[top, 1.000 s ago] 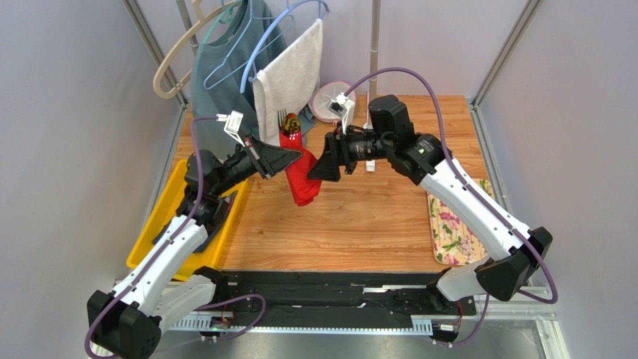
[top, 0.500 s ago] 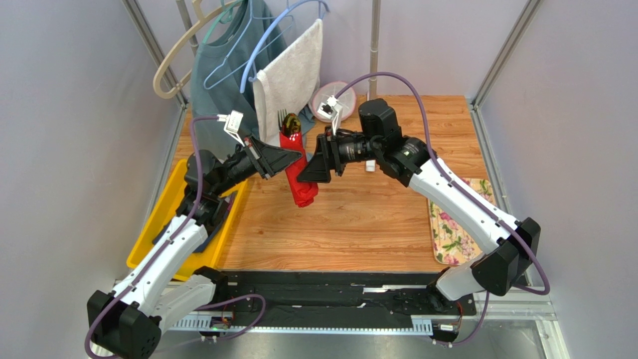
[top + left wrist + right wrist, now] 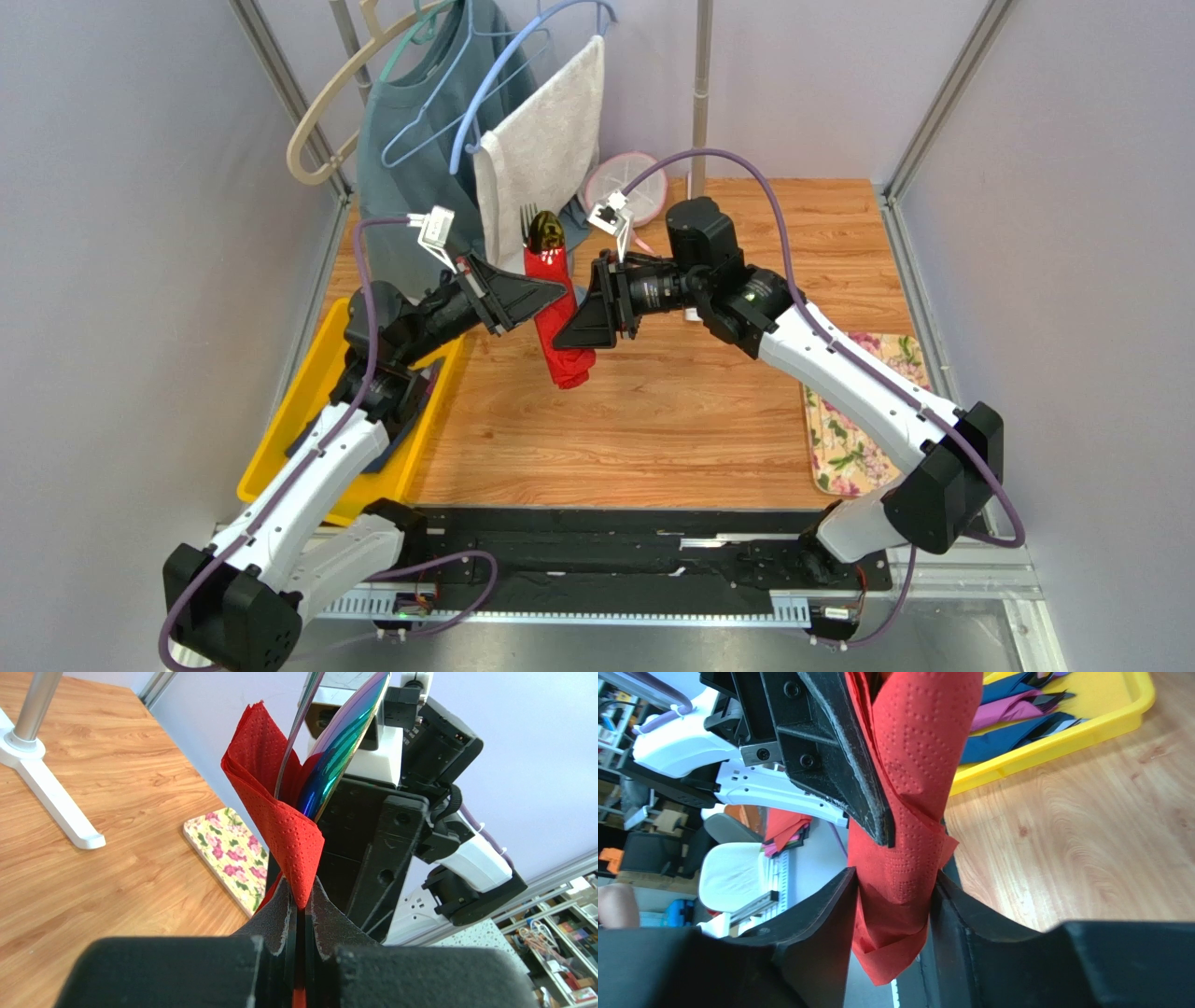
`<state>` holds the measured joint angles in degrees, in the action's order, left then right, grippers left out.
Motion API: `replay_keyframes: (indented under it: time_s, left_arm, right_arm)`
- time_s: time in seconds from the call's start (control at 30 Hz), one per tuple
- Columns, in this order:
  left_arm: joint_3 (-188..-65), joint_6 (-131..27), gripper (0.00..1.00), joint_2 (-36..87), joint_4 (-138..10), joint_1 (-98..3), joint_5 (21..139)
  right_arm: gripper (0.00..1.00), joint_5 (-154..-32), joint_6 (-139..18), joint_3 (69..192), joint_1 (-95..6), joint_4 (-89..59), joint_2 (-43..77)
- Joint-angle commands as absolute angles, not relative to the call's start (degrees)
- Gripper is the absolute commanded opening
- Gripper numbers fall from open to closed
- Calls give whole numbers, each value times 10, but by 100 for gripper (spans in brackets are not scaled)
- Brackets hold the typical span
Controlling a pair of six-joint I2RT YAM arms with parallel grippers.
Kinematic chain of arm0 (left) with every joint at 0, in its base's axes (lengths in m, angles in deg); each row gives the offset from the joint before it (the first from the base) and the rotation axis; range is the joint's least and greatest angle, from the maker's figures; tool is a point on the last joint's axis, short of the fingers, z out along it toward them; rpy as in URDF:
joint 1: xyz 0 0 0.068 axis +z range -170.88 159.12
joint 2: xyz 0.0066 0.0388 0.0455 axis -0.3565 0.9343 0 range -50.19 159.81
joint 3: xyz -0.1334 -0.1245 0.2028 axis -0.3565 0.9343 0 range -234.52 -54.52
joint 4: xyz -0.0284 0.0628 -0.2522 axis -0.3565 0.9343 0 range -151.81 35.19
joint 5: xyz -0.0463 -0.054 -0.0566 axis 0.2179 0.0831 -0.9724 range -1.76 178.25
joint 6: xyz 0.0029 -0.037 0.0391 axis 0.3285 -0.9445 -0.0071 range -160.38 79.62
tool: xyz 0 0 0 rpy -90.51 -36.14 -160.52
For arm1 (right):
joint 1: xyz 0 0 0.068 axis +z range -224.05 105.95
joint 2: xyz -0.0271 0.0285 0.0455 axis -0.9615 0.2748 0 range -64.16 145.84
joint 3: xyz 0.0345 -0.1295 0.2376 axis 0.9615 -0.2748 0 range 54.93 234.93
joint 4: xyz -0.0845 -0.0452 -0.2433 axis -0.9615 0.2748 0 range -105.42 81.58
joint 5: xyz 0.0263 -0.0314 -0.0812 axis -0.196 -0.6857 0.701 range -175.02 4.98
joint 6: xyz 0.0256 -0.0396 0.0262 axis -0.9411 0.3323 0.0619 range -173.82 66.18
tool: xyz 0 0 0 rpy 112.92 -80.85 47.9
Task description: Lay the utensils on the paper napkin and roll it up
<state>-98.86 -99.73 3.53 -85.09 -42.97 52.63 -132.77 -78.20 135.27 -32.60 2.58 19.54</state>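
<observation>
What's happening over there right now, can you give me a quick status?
Left claw shut on the rolled paper napkin. Right claw clamps it lower down. Utensils poke out the top. Held above the table, nothing in the way.

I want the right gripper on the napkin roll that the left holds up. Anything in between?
Nothing visible. The right gripper straddles the lower end of the paper napkin, with only red paper in its gap. The left gripper pinches the roll just above, outside that gap. Whether the right one grips yet is unclear.
</observation>
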Motion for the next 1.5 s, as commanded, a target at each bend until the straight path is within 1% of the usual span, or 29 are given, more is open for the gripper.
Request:
replay_keyframes:
  time_s: [0.0, 0.03, 0.1, 0.13, 0.2, 0.3, 0.33, 0.4, 0.43, 0.5, 0.53, 0.8, 0.97, 1.2, 1.33, 1.47]
  left_arm:
    - [-1021, -1012, 0, 23, -899, -428, 520]
    - [-1021, -1013, 0, 22, -899, -428, 522]
    - [-1020, -1013, 0, 22, -899, -428, 521]
    - [-1019, -1014, 0, 23, -899, -428, 523]
    - [-1017, -1014, 0, 21, -894, -427, 526]
    - [-1015, -1010, 0, 17, -878, -425, 534]
    - [-1015, -1008, 12, 13, -870, -421, 539]
    - [-1010, -1010, 31, 9, -843, -410, 538]
    - [-1009, -1008, 44, 4, -832, -401, 539]
    - [-1003, -1007, 56, -3, -801, -393, 538]
    - [-1001, -1005, 69, -9, -791, -386, 537]
    - [-982, -1052, 70, -13, -831, -383, 484]
    - [-1000, -1069, 70, -16, -845, -384, 479]
    - [-994, -1105, 69, 0, -875, -383, 482]
    - [-1000, -1114, 66, 8, -892, -383, 482]
    - [-1005, -1122, 61, 14, -888, -383, 488]
  right_arm:
    - [42, -1365, -838, 1331, -322, -67, 183]
    - [36, -1372, -844, 1330, -322, -72, 183]
    - [30, -1377, -857, 1328, -323, -86, 181]
    - [16, -1379, -858, 1328, -323, -88, 180]
    - [0, -1380, -858, 1329, -322, -89, 179]
    - [0, -1378, -860, 1332, -323, -87, 175]
    - [0, -1372, -861, 1336, -324, -87, 173]
    - [0, -1365, -862, 1344, -327, -87, 172]
    - [0, -1363, -868, 1358, -333, -87, 172]
    - [0, -1363, -880, 1373, -338, -91, 179]
    - [0, -1363, -885, 1383, -341, -93, 181]
    - [0, -1354, -942, 1382, -343, -142, 192]
    - [0, -1351, -966, 1373, -340, -182, 202]
    - [0, -1359, -957, 1370, -319, -195, 207]
    - [0, -1358, -950, 1362, -316, -195, 207]
    - [0, -1357, -947, 1358, -315, -202, 207]
